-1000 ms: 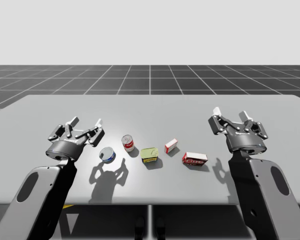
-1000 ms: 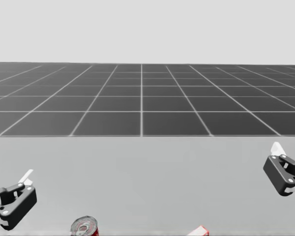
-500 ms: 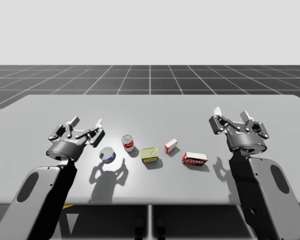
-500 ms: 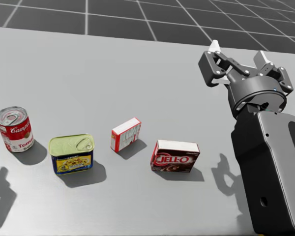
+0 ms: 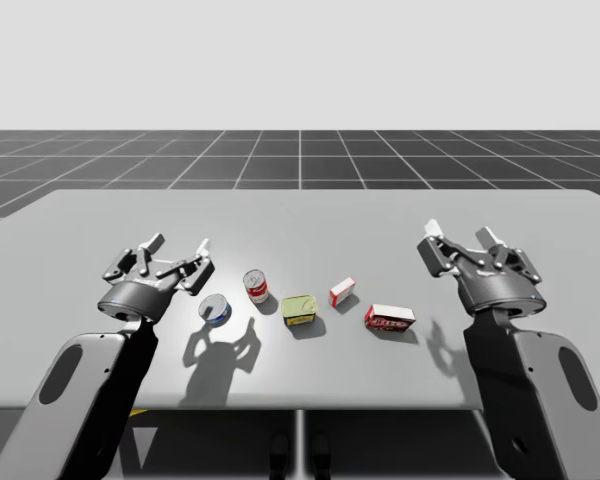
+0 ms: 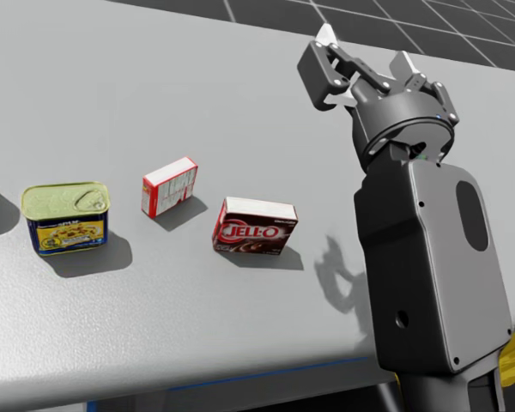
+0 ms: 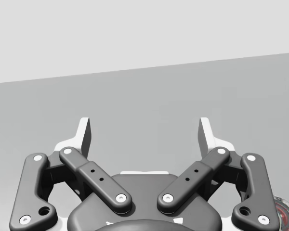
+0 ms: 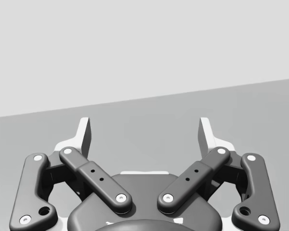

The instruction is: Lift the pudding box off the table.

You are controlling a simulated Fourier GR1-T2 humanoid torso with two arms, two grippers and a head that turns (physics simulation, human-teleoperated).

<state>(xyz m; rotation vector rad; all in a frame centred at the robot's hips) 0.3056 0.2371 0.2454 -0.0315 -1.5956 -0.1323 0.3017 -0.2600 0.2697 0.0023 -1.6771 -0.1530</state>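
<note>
The pudding box (image 5: 389,318) (image 6: 255,227) is a dark red-brown box with a white top, standing on its long narrow side on the grey table (image 5: 300,215) near its front right. My right gripper (image 5: 462,238) (image 6: 365,53) (image 8: 144,132) hovers open to the right of the box and beyond it, well apart from it, with nothing between its fingers. My left gripper (image 5: 180,250) (image 7: 144,132) is open too, over the left part of the table, far from the box.
Left of the pudding box stand a small red and white box (image 5: 342,291) (image 6: 168,186), a yellow-green tin (image 5: 299,309) (image 6: 66,217), a red and white can (image 5: 256,286) and a blue can (image 5: 215,309). The table's front edge (image 6: 240,365) runs close by.
My head has turned further down and to the right, so the pudding box now sits nearer the picture's middle. Both arms have shifted only slightly; both grippers stay open.
</note>
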